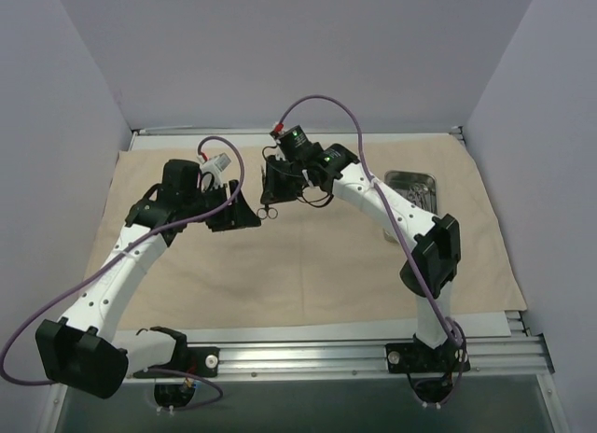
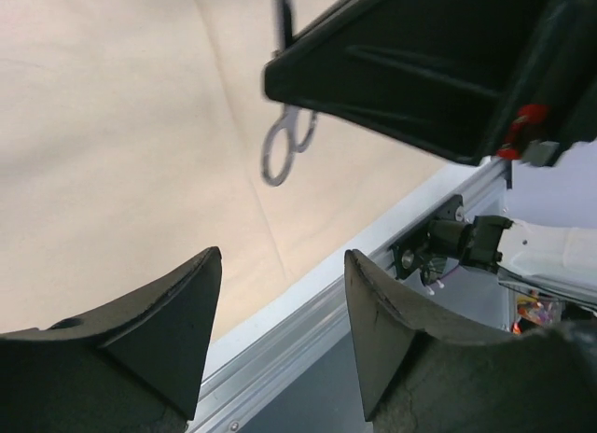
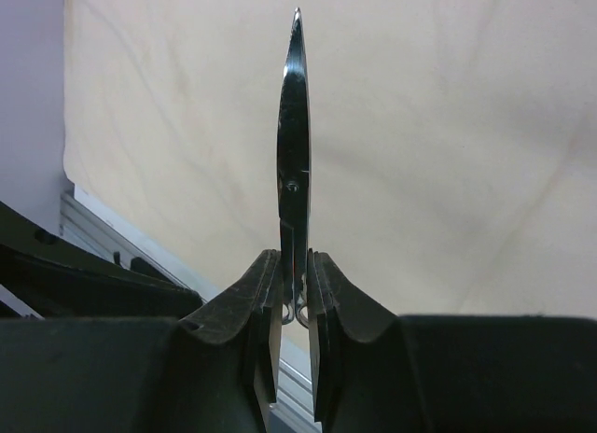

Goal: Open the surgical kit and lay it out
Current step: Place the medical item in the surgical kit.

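Observation:
The beige cloth wrap lies spread flat on the table. My right gripper is shut on the thin silver scissors and holds them above the cloth's back middle. Their blades point away in the right wrist view, clamped between my fingers. The ring handles hang below that gripper in the left wrist view and show in the top view. My left gripper is open and empty, just left of the scissors' rings; in its own view nothing lies between the fingers. The steel tray sits at the back right with silver instruments in it.
Purple-grey walls close the back and both sides. An aluminium rail runs along the near edge by the arm bases. Purple cables loop above both arms. The cloth's front half is bare.

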{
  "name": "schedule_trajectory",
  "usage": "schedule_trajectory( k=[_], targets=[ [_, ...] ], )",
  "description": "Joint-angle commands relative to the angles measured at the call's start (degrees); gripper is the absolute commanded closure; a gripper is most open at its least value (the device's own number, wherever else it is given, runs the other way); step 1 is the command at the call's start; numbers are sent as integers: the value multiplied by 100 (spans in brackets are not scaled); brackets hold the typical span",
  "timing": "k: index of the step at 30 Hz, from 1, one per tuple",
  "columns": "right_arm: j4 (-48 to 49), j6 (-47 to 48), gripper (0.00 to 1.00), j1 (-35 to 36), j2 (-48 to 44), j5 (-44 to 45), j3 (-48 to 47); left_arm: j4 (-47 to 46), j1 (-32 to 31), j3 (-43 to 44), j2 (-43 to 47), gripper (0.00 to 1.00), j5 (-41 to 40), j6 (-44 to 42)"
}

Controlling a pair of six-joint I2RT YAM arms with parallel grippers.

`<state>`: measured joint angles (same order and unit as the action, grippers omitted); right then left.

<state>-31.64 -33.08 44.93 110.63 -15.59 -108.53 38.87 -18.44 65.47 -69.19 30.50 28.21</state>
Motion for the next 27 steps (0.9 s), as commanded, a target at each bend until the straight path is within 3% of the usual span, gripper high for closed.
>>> schedule_trajectory(
  k=[1, 6, 11, 19, 27],
  targets=[
    [-369, -524, 100, -2, 12, -242, -310, -3, -11, 106, 221, 36, -606, 62],
    [-176, -612, 100, -10, -182, -374, -80, 121, -11, 124, 169, 36, -800, 18],
    [-273, -612, 100, -2, -182, -523, -230, -415, -20, 114, 90, 40, -580, 203],
    [-176, -744, 100, -2, -244, -585, -265, -468, -11, 150, -156, 65, -449, 212],
    [-150, -770, 100, 7, -156, -655, -292, -679, -11, 80, -305, 65, -186, 282]
  ],
)
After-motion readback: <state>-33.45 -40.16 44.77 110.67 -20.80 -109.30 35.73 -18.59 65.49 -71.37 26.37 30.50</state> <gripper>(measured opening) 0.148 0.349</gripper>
